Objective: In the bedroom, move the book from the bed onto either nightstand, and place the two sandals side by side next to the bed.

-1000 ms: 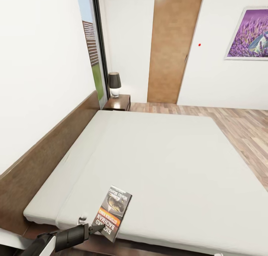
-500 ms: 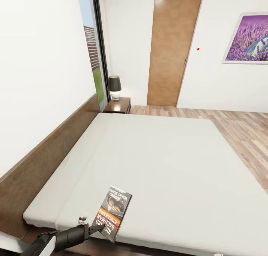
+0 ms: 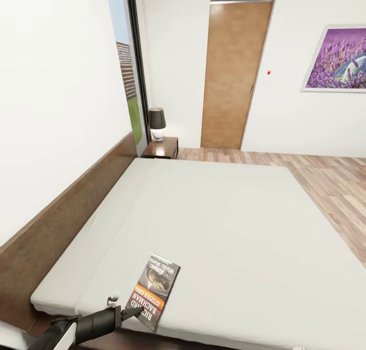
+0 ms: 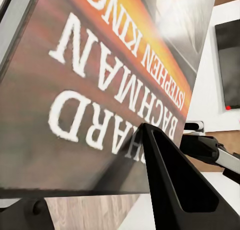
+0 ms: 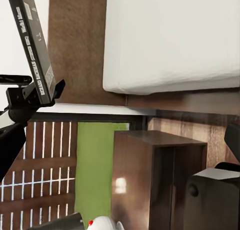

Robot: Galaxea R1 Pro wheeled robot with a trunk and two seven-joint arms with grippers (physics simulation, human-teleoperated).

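A: Head view first. What is the left gripper [image 3: 133, 313] doing?

B: It comes in from the lower left corner, its black fingers pinched on the bottom edge of the book [image 3: 154, 290]. The book stands tilted above the near edge of the bed [image 3: 229, 223], cover facing the camera, orange band low, "RICHARD BACHMAN" reading sideways.

A: Lifted off the mattress?

B: Its lower corner hangs past the mattress edge, so the gripper seems to bear it; whether the upper part touches the mattress I cannot tell.

A: And further back?

B: The headboard [image 3: 56, 223] runs along the left wall. Beyond the bed's far corner a nightstand [image 3: 161, 149] carries a black-shaded lamp [image 3: 156, 123], next to the tall window [image 3: 129, 81]. A wooden door [image 3: 234, 75] and a lavender picture [image 3: 338, 59] are on the far wall.

A: Left wrist view?

B: The book's cover [image 4: 110, 79] is very close, white lettering large, one dark finger [image 4: 175, 180] lying against its lower edge.

A: Right wrist view?

B: The book [image 5: 36, 49] is seen edge-on, clamped in the left gripper [image 5: 42, 92]. The mattress corner [image 5: 170, 39] and a dark wooden cabinet [image 5: 155, 180] sit nearby. Whether the right gripper's fingers are apart or together I cannot tell.

A: Any change from a second ago?

B: The camera has tipped: door and picture sit lower in frame. The book and the gripper hold the same place and grip.
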